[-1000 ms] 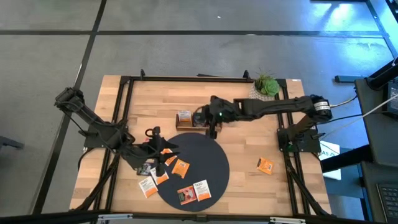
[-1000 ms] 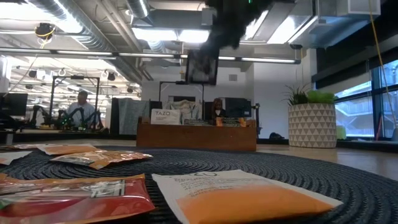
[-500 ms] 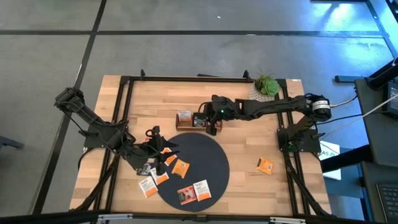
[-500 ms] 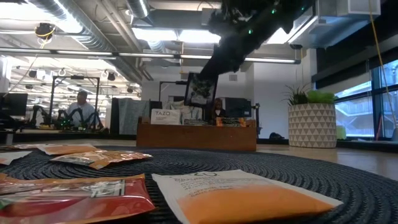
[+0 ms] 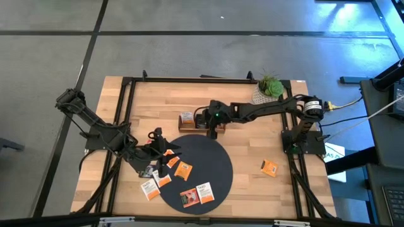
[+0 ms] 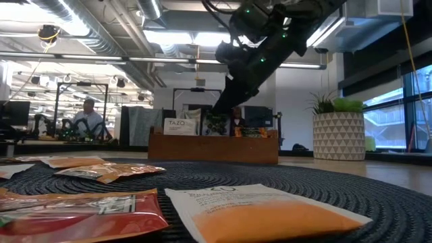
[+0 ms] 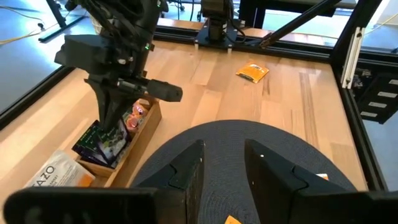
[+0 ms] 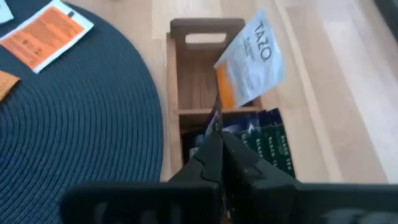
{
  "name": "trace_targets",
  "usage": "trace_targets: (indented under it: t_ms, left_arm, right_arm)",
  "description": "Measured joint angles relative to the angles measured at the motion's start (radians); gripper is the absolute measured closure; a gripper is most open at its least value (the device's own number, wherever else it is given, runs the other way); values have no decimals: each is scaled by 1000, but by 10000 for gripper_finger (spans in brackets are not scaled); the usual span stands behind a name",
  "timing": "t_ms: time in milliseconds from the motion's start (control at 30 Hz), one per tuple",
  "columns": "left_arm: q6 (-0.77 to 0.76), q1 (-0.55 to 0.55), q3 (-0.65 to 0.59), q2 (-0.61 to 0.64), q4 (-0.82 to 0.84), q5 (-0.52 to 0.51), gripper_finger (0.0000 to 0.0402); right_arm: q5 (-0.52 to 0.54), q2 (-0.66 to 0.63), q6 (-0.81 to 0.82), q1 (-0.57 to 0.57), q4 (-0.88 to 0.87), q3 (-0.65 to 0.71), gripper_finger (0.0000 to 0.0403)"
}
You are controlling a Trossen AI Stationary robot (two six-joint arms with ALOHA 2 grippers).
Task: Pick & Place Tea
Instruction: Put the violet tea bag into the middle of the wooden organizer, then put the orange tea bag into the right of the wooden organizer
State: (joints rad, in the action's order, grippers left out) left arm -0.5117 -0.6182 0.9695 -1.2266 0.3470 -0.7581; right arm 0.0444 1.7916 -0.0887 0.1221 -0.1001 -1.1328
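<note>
A dark tea sachet (image 7: 114, 138) hangs pinched in the closed right hand (image 7: 115, 127), lowered into the wooden tray's (image 7: 144, 122) middle compartment. Other sachets (image 5: 183, 170) lie on the round mat (image 5: 218, 164). The left hand (image 7: 221, 168) hovers open above the bench (image 5: 252, 183).

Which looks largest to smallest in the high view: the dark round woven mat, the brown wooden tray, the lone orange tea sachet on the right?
1. Dark round woven mat.
2. Brown wooden tray, partly hidden by the right gripper.
3. Lone orange tea sachet.
</note>
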Motion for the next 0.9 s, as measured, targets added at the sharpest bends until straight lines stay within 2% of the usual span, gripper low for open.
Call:
trace_targets:
  t_ms: [367, 533, 800, 900]
  left_arm:
    - [-2, 0, 0, 0, 3, 3, 292]
    - [-2, 0, 0, 0, 2, 4, 292]
    - [-2, 0, 0, 0, 2, 4, 291]
    - [-17, 0, 0, 0, 2, 4, 289]
  right_arm:
    - [114, 0, 9, 0, 0, 0, 372]
    - [112, 0, -8, 0, -1, 0, 360]
    - [106, 0, -24, 0, -2, 0, 305]
    - [138, -7, 56, 0, -7, 0, 282]
